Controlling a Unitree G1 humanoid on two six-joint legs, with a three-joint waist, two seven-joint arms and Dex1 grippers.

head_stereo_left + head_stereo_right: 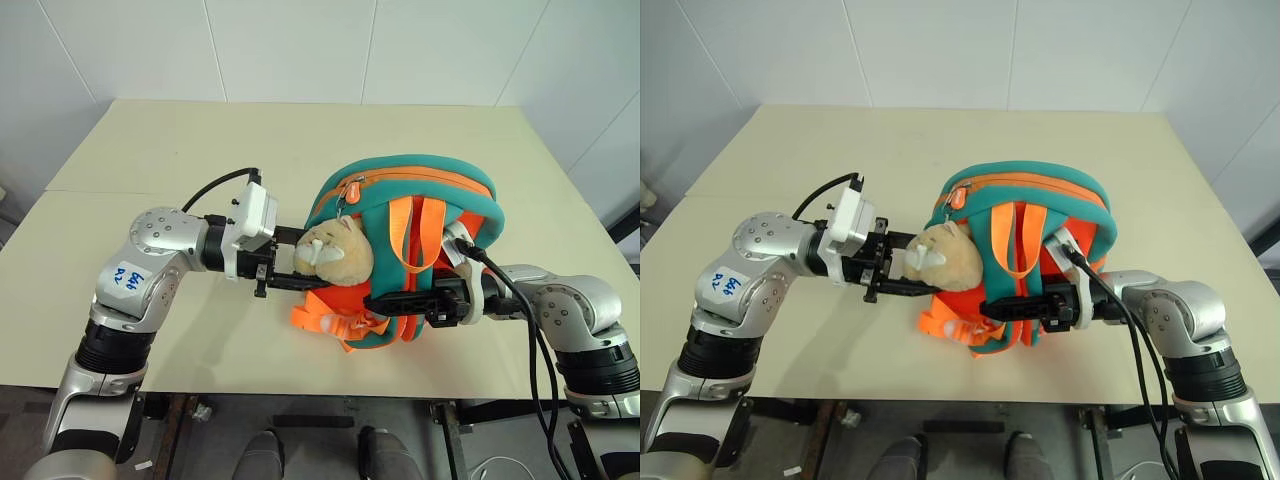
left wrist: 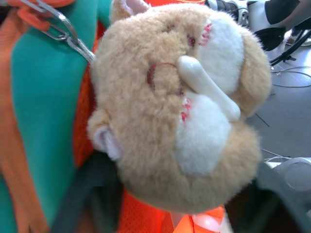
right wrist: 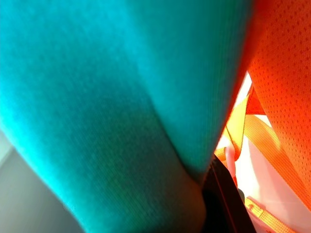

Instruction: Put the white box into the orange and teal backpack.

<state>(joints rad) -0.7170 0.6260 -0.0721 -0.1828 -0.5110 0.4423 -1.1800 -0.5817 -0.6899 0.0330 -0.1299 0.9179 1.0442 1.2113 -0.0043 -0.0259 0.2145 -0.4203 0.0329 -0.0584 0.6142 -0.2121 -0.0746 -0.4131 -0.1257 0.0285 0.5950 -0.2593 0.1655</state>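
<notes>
While we look across the lower middle of the head views, our right gripper [image 1: 385,300] sits nearest, its black fingers pinched tight on the teal padded strap [image 1: 375,235] of the small rounded orange and teal backpack [image 1: 420,200], holding the bag on the pale beige table [image 1: 200,150]. Farther back than it, to the left of centre, our left gripper [image 1: 300,275] reaches in from the left side of the frame, pointing sideways toward the bag. Its fingers straddle the lower part of the tan plush animal toy [image 2: 180,111] that hangs by a metal clip from the backpack's front; they look partway closed around it, though we cannot tell whether they actually grip it. Behind the toy lies the orange zip line [image 1: 400,180] along the bag's curved top, and it looks closed. We find no white box on the table or in either gripper; we judge it may already be inside. The coming move turns on the left gripper being the nearer one to the zip side.
</notes>
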